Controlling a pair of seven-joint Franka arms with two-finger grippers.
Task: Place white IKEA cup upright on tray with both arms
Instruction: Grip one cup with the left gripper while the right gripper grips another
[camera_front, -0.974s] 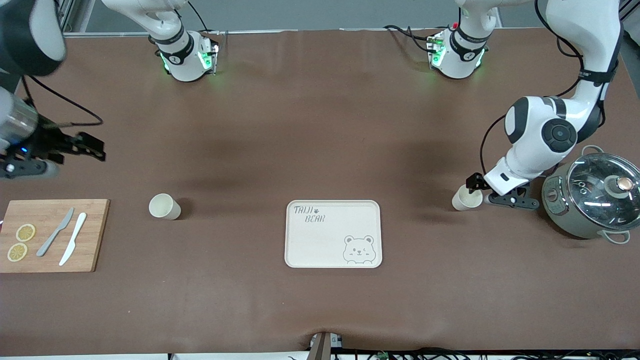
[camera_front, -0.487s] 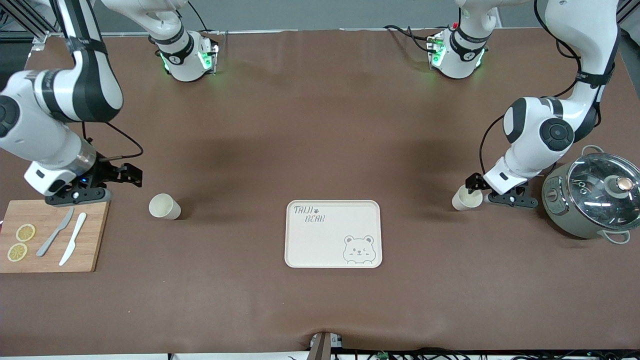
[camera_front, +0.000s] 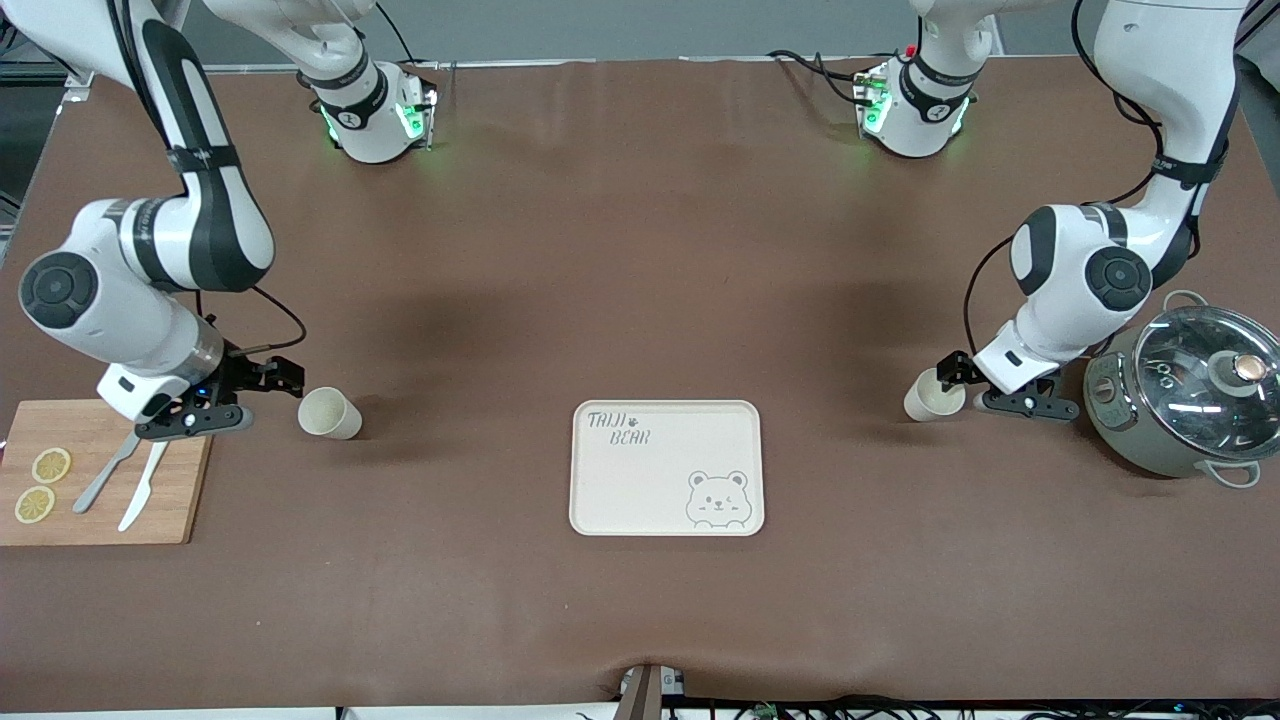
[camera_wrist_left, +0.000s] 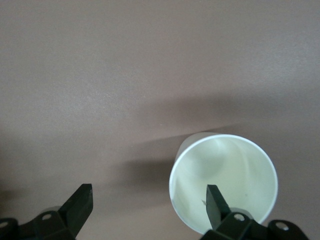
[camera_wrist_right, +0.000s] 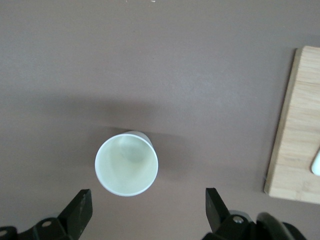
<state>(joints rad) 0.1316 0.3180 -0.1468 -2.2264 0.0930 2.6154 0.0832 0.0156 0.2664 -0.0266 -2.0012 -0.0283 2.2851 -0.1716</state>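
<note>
**White cups standing off the tray, both grippers spread wide**

White cup (camera_front: 934, 395) toward the left arm's end of the table stands upright on the brown tabletop (camera_front: 620, 250), mouth up and nothing inside it. The left gripper (camera_front: 962, 385) is low at this cup with its jaws released and wide apart; in the left wrist view one finger (camera_wrist_left: 216, 202) reaches over the cup's rim into its mouth while the other finger stands clear of the cup (camera_wrist_left: 223, 182), so nothing is clamped.

A second white cup (camera_front: 329, 413) stands upright toward the right arm's end, also empty, as the right wrist view shows (camera_wrist_right: 126, 163). The right gripper (camera_front: 262, 385) is still high, above the cup's height and to its side, over the tabletop between the cup and the wooden cutting board (camera_front: 60, 520), jaws released and wide, with the cup apart from both fingers.

Between the two cups, and nearer the front camera than either, lies the cream tray (camera_front: 600, 500) with its "TAIJI BEAR" lettering and bear face; it holds nothing.

On the cutting board lie two lemon slices (camera_front: 42, 485), a grey knife (camera_front: 100, 485) and a white knife (camera_front: 140, 500); the right arm's wrist covers the knives' upper ends and the board's corner. Just beside the left gripper sits a grey-green pot with a glass lid (camera_front: 1190, 400), cut off by the picture's edge; its contents cannot be made out.
</note>
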